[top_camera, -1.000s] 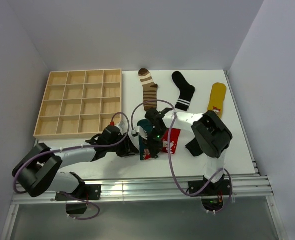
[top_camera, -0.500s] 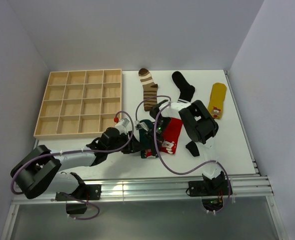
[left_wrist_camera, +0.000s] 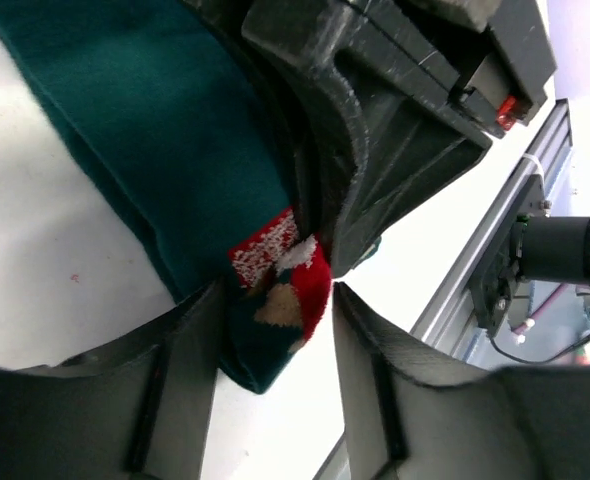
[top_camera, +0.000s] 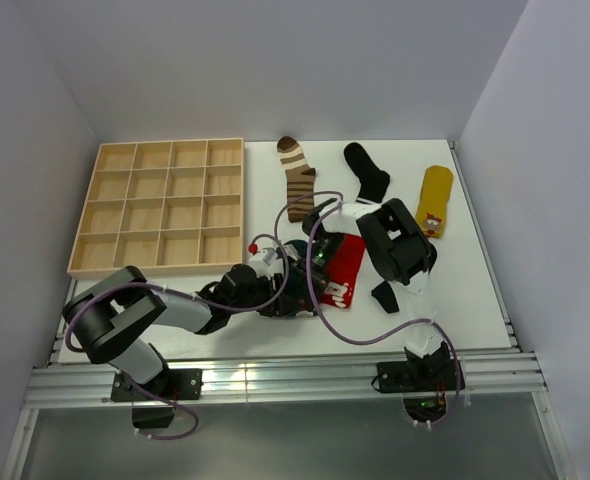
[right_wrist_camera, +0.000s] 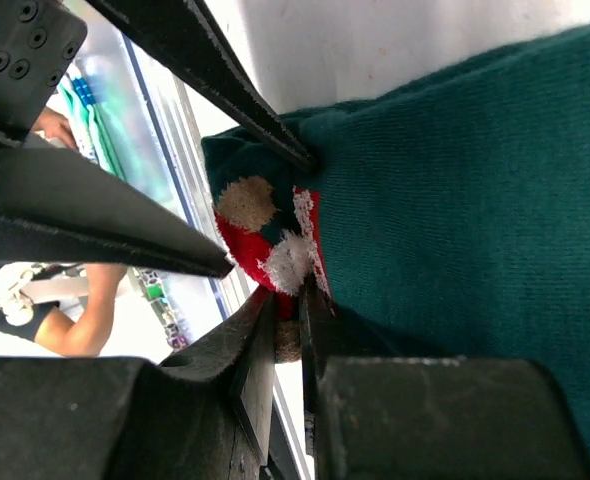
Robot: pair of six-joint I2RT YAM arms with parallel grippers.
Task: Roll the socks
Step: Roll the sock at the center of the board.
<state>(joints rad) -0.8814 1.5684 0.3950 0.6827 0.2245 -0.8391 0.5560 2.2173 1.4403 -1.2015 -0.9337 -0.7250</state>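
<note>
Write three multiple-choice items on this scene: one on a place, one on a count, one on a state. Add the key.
1. Where does the yellow sock lie on the table?
A. At the near edge, between the arm bases
B. In the far right part
C. In the far left corner

2. How many compartments has the wooden tray?
A. Sixteen
B. Nine
C. Six

3. How is the right pincer?
A. Wide open over nothing
B. Shut on a black sock
C. Shut on the dark teal sock

Key:
1 B: in the overhead view it lies far back at the right.
2 A: the tray has four rows of four.
3 C: the right wrist view shows it pinched on the edge of the teal fabric.
</note>
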